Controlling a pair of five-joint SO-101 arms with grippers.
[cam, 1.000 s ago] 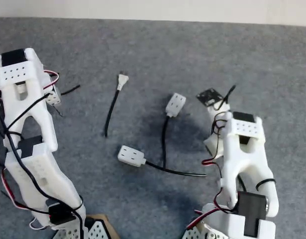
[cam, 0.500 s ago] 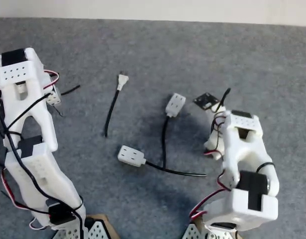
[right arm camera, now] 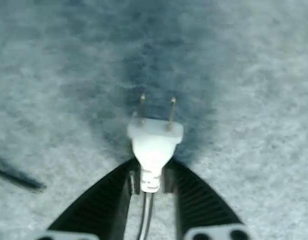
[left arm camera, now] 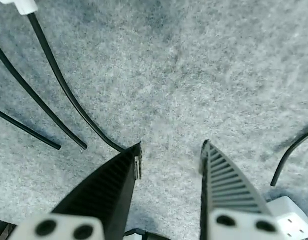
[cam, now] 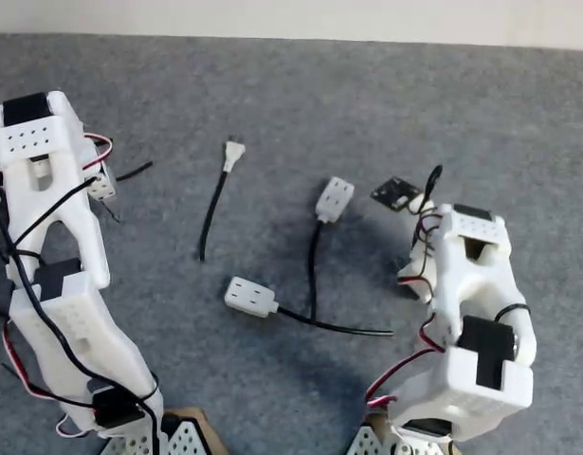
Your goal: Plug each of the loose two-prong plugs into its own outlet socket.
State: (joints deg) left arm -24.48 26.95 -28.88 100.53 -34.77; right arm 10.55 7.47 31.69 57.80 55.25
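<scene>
Where its two black fingers [right arm camera: 111, 200] meet, the right gripper [right arm camera: 151, 172] is closing around the neck of a white plug [right arm camera: 154, 137], just where the cord leaves it. The plug's two metal prongs [right arm camera: 142, 106] point straight away from the gripper, over the grey carpet [right arm camera: 254, 75], and touch nothing. The left gripper [left arm camera: 171, 150] has its fingers spread wide with nothing between them. It hangs over bare carpet, with several black cords [left arm camera: 53, 75] lying just beside it.

Farther out, seen from above, the right arm [cam: 476, 284] stands at the right side of the table. Near it lies the farther socket [cam: 335, 198], a small white block on a black cord. The nearer socket [cam: 250, 296] lies toward the middle, closer to the arm bases. A second plug [cam: 233, 153] lies loose on the carpet, well apart from both sockets (its cord trails back toward the arms).

By my judgement the task is barely begun. Neither socket has a plug in it. One plug is about to be gripped and carried to a socket, most likely the farther one. The second plug is not yet picked up.
</scene>
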